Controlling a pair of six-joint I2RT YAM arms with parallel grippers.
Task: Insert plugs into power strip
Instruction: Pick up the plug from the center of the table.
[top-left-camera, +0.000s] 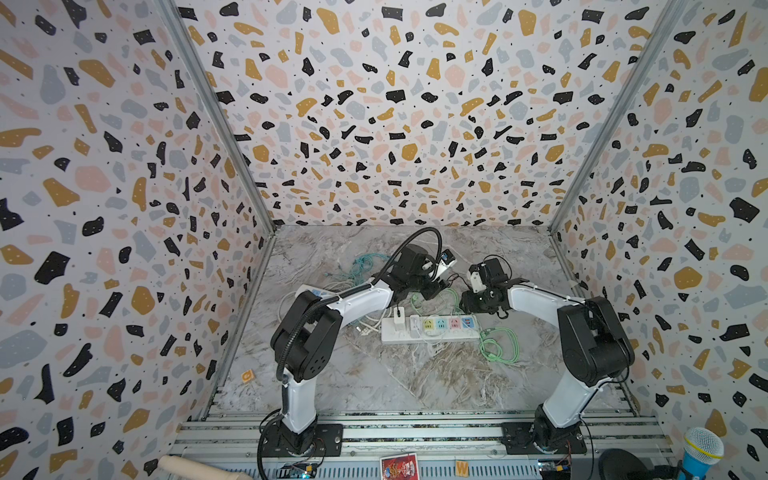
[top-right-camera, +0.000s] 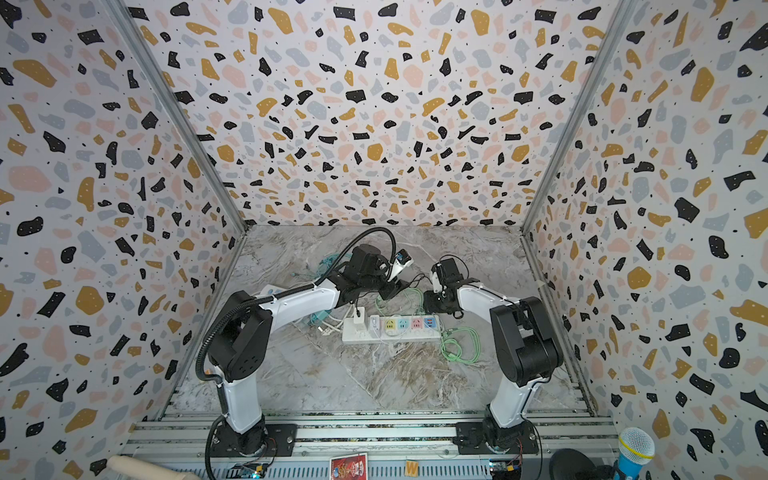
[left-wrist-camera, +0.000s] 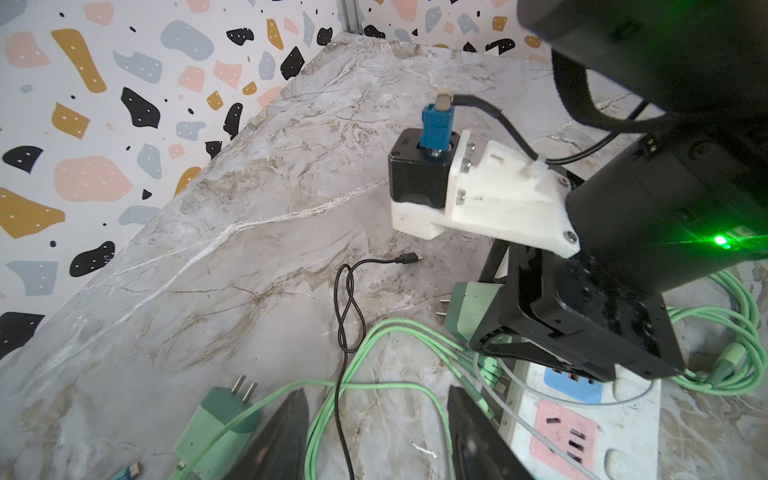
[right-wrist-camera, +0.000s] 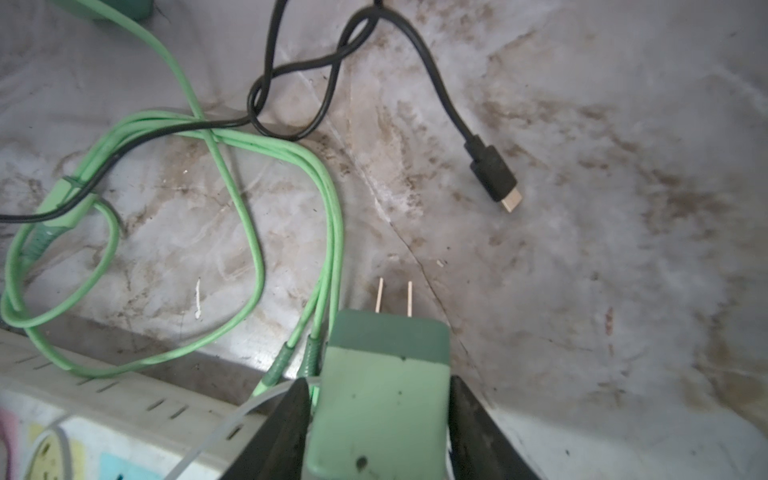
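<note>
Nearest, the white power strip (top-left-camera: 432, 332) lies across the bench (top-left-camera: 374, 374). One white plug (top-left-camera: 398, 321) sits seated near its left end, and four coloured sockets show to the right of it. One loose green cable coil (top-left-camera: 494, 345) lies at the strip's right end. Just past the strip's far edge both claws are hard to make out in both top views, tucked under their wrists. The wrist views are plainer. The right claw (right-wrist-camera: 378, 382) clamps a mint green plug (right-wrist-camera: 386, 357) by its sides, its two prongs bare and in no socket. The left claw (left-wrist-camera: 376, 395) stands open and grips nothing, with green cable strands (left-wrist-camera: 390, 328) and one black cable (left-wrist-camera: 347, 299) running between its fingers. A second mint green plug (left-wrist-camera: 216, 428) lies on the bench just outside one finger, its lower end cut off by the frame. That makes two green plugs. Far left, teal cable (top-left-camera: 361, 264) lies tangled, too small to count.
</note>
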